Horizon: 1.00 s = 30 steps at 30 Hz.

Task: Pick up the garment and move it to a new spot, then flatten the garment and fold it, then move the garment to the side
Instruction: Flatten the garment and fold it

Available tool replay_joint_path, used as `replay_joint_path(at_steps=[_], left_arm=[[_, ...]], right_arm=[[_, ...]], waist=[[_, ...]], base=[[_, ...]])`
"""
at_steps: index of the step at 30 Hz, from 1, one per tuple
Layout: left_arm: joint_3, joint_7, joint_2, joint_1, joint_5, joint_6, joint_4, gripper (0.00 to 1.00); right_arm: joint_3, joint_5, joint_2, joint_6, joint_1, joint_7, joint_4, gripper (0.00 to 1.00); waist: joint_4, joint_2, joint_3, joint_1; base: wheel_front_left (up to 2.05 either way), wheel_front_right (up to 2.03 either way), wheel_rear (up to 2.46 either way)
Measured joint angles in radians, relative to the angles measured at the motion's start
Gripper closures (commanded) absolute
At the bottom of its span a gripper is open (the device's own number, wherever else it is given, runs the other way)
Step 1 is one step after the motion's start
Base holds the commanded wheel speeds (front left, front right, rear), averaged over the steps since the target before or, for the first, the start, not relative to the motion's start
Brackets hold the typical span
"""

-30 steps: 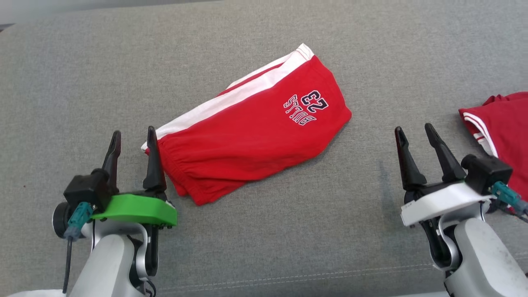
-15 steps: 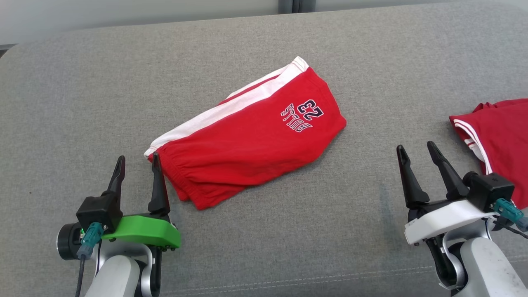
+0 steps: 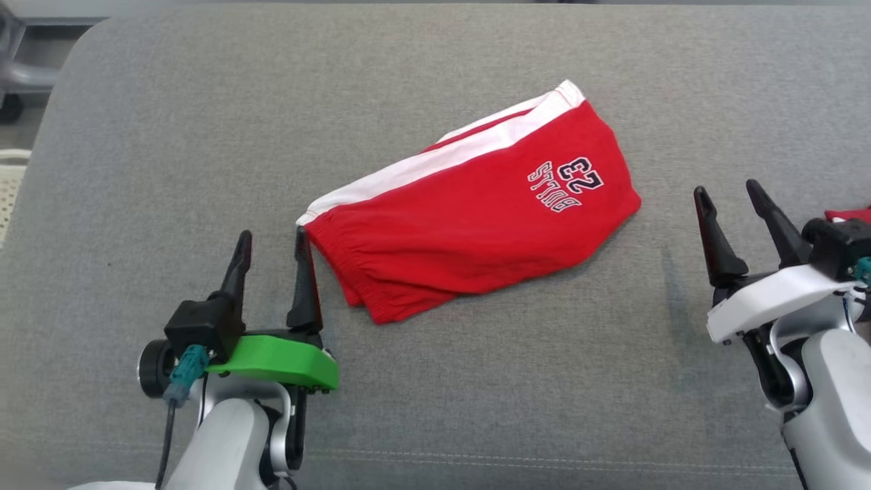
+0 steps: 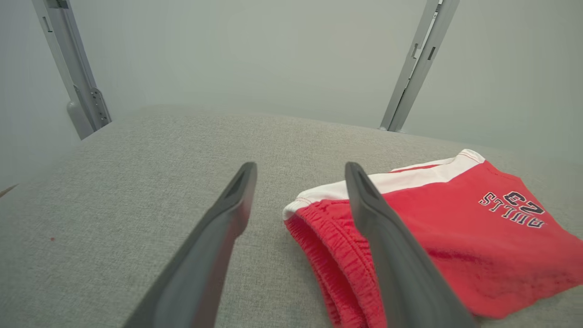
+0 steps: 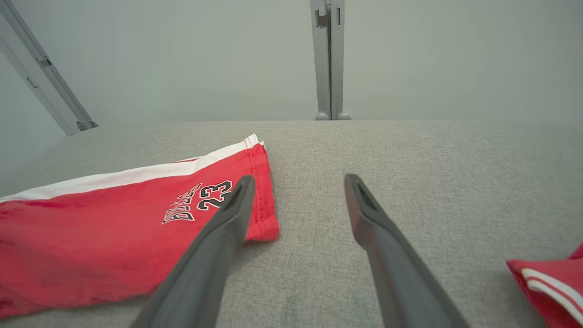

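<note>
Red-and-white fabric basketball shorts (image 3: 476,224) lie midway across the grey upholstered cushion (image 3: 476,381), between my two grippers. My left gripper (image 3: 272,233) and right gripper (image 3: 727,187) both stand wide open, holding nothing. To lift cleanly, I judge I should pinch the leg-hem end by the "23" print with my right gripper, catching every layer. The shorts' long axis runs diagonally: waistband near-left, leg hem (image 3: 609,146) far-right.
</note>
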Motion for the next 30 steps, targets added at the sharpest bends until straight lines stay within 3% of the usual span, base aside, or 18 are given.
replay_joint_path(at_steps=[9,21,22,23,30], left_arm=[[-0.035,-0.002,-0.056,-0.058,0.005,-0.039,0.021,0.00],[-0.028,-0.003,-0.088,-0.080,0.029,-0.062,0.019,0.00],[-0.026,-0.003,-0.089,-0.080,0.030,-0.064,0.022,0.00],[-0.025,-0.003,-0.089,-0.080,0.030,-0.067,0.026,0.00],[-0.018,-0.003,-0.092,-0.088,0.036,-0.074,0.036,0.00]], right_arm=[[0.063,0.029,-0.070,0.000,-0.139,0.001,0.162,0.00],[0.161,0.070,-0.110,0.000,-0.267,0.004,0.334,0.00],[0.170,0.075,-0.109,0.000,-0.274,0.003,0.337,0.55],[0.180,0.081,-0.110,0.000,-0.280,0.003,0.341,1.00],[0.218,0.133,-0.100,0.000,-0.281,-0.026,0.334,1.00]], waist=[[0.109,0.0000,0.059,0.0001],[0.218,0.0000,0.177,0.0002],[0.219,0.0000,0.181,0.0002],[0.218,0.0000,0.183,0.0002],[0.194,0.0000,0.177,0.0002]], base=[[0.00,0.00,0.00],[0.00,0.00,0.00],[0.00,0.00,0.00],[0.00,0.00,0.00],[0.00,0.00,0.00]])
